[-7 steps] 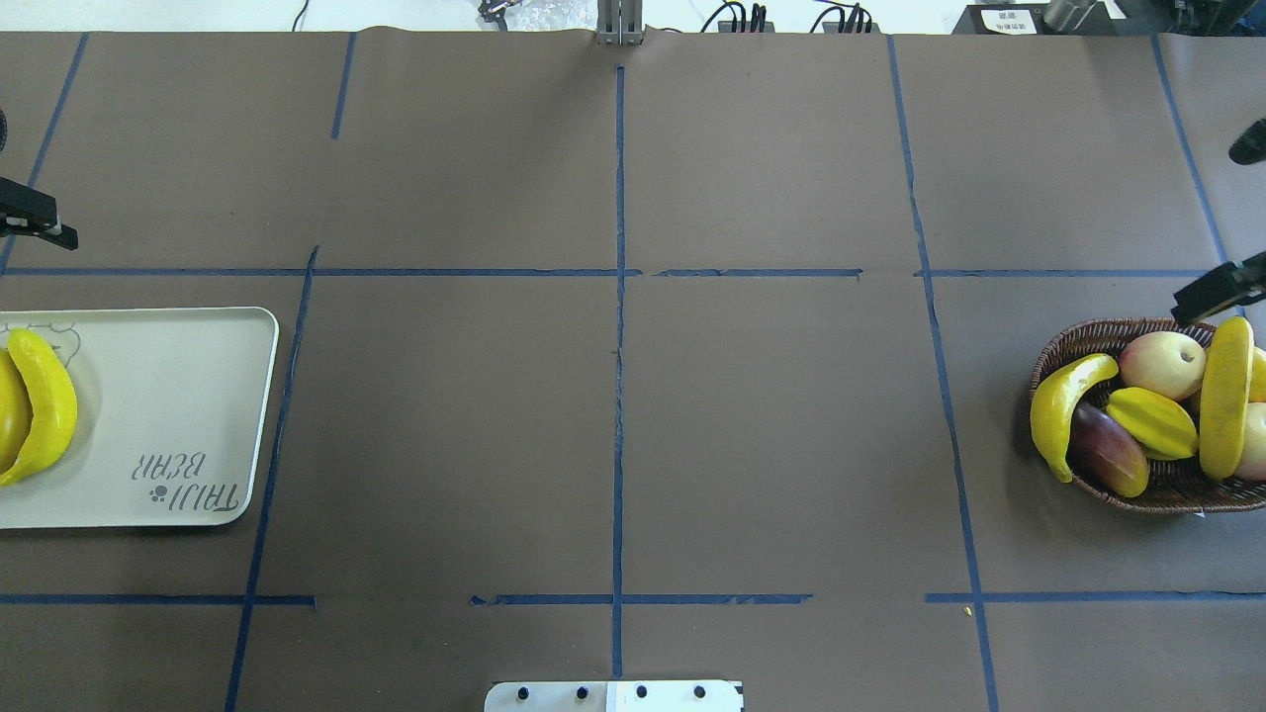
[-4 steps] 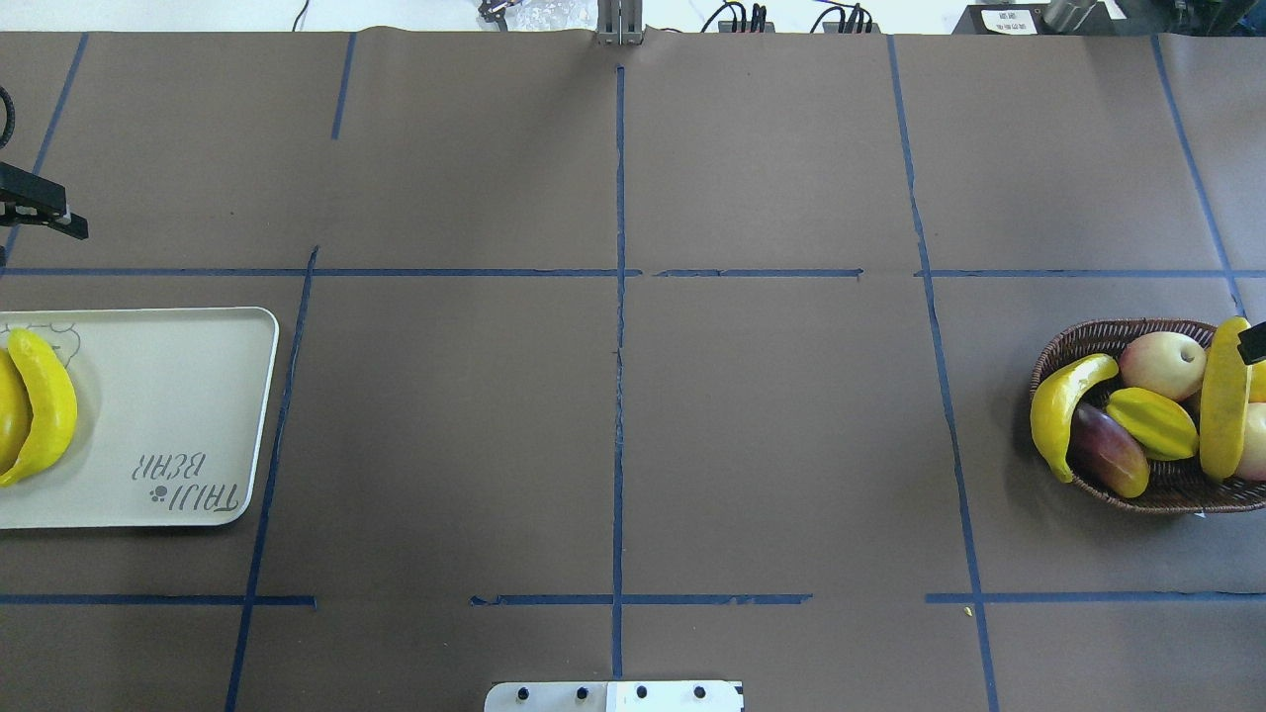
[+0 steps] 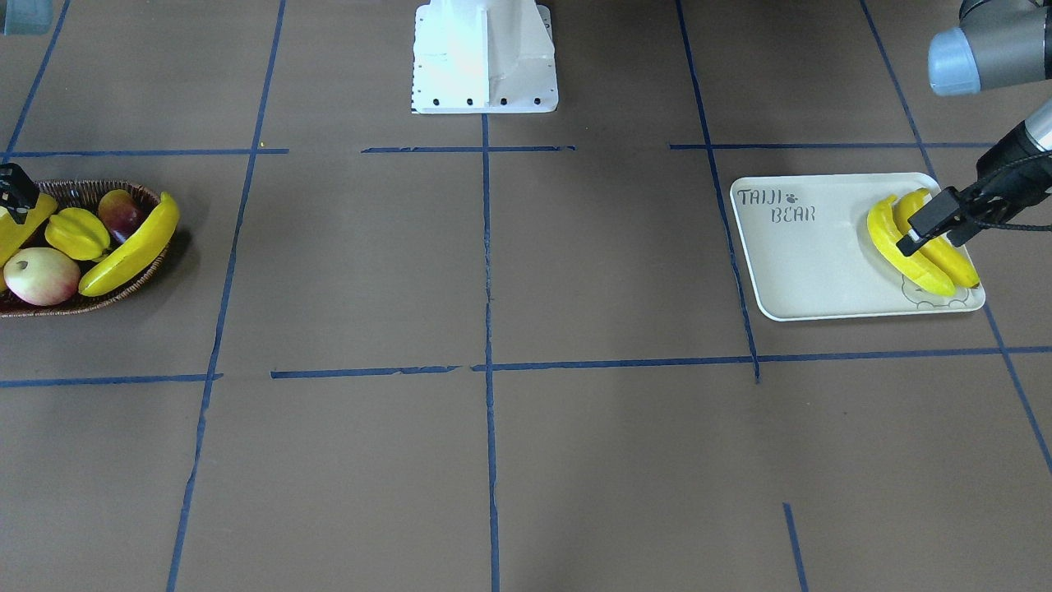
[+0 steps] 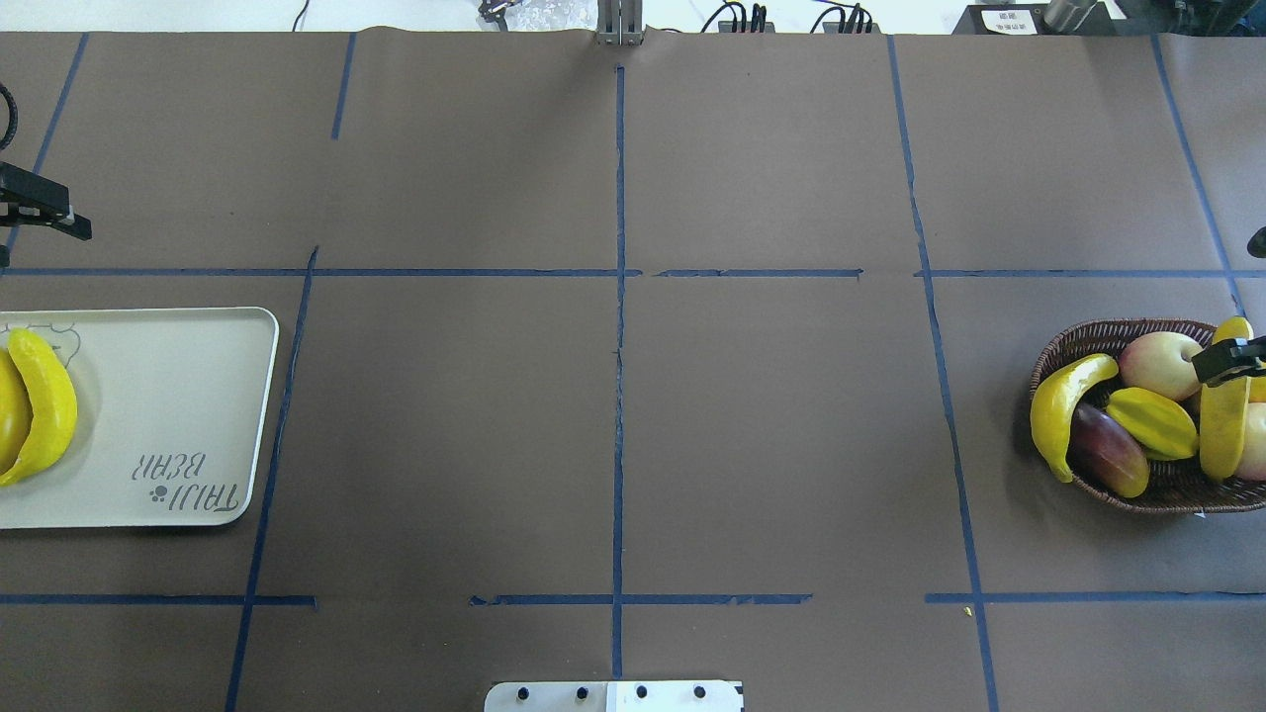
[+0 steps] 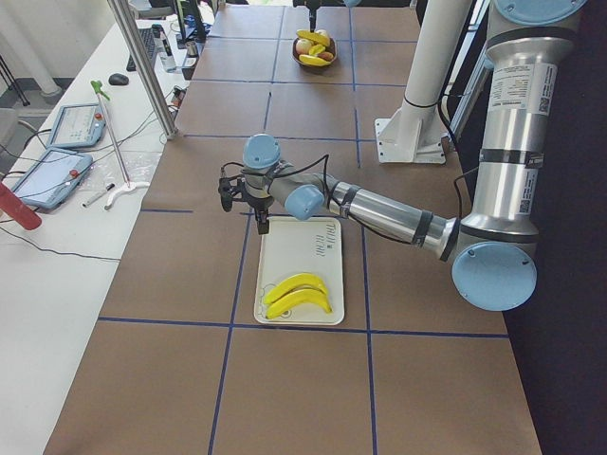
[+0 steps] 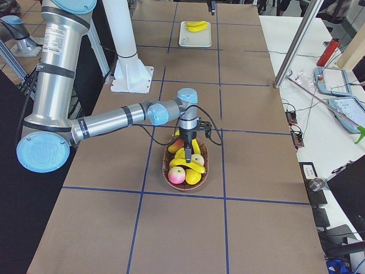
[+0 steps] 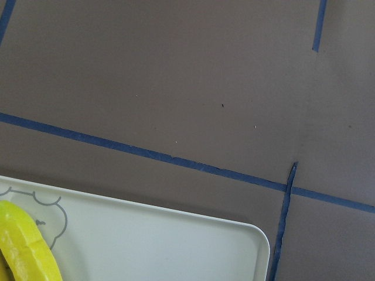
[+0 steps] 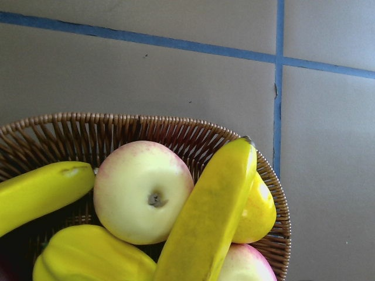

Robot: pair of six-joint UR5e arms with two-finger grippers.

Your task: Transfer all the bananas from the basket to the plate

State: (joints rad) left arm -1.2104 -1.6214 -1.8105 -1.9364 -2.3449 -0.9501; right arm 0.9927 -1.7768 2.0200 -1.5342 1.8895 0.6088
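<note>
Right fingers (image 4: 1224, 362) have slid in from the basket (image 4: 1172, 485) rim and now hover above one banana (image 4: 1224, 425) lying over the other fruit. They're spread, not pinching it. Second banana (image 4: 1056, 410) curves along the basket's other edge, near an apple (image 4: 1162, 364). Two more bananas (image 4: 45, 405) lie side by side on the plate (image 4: 178, 396) at the far end of the tabletop (image 4: 771, 435). Left fingers (image 3: 933, 222) hang near the plate, spread too.
</note>
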